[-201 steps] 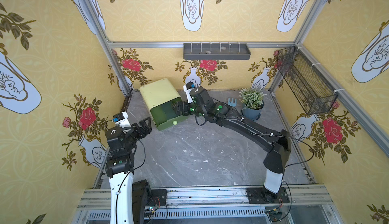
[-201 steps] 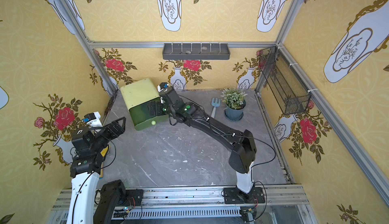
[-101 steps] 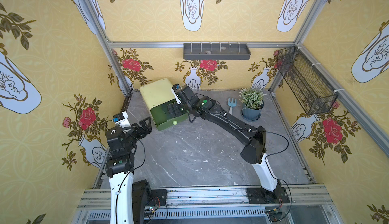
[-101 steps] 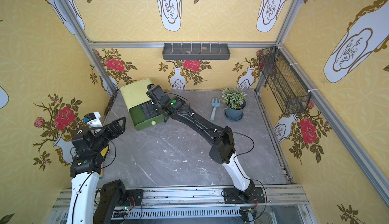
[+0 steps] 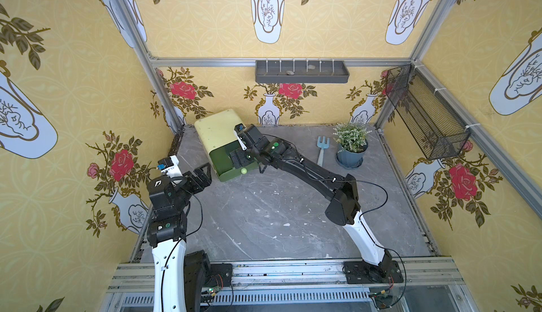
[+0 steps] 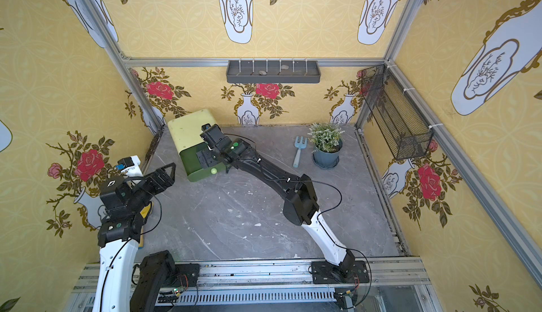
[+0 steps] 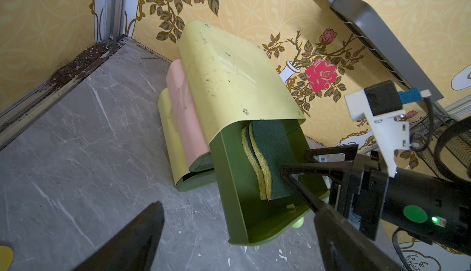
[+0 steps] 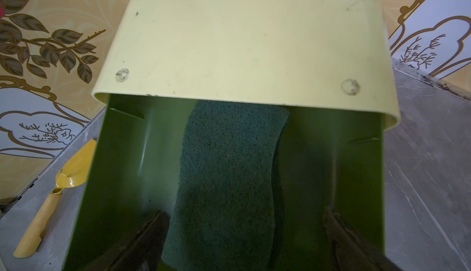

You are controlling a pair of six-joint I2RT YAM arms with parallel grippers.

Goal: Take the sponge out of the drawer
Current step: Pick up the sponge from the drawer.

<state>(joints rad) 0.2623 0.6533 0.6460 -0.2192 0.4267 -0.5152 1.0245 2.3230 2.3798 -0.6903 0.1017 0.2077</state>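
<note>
At the left wall the left gripper [image 5: 203,175] hangs above the table with its jaws spread and nothing between them, pointed toward the cabinet and well apart from it. It seems to have no part in this step.

Next along, the pale yellow cabinet [image 5: 217,131] stands in the back corner. Its green drawer [image 7: 229,180] is pulled out, knob [image 5: 243,171] toward the front. The sponge [image 8: 229,175] lies inside the drawer, green scouring side up and yellow foam underneath. Its far end is tucked under the cabinet's top and its near end reaches toward the drawer front.

The right gripper [image 7: 294,161] is lowered into the open drawer at the sponge's near end. Its jaws are spread wide, and the right wrist view shows one finger on each side of the sponge. It is not pinching the sponge, and whether the fingers touch it cannot be told.

The step in hand looks like the reach, with the grasp about to come. The next move likely calls for settling the fingers low enough to catch the foam, closing across the sponge's width, then lifting and drawing it toward the front so that it clears the cabinet's top and the drawer walls.

Further right, a blue fork [image 5: 322,149] and a potted plant [image 5: 350,146] stand well clear.
</note>
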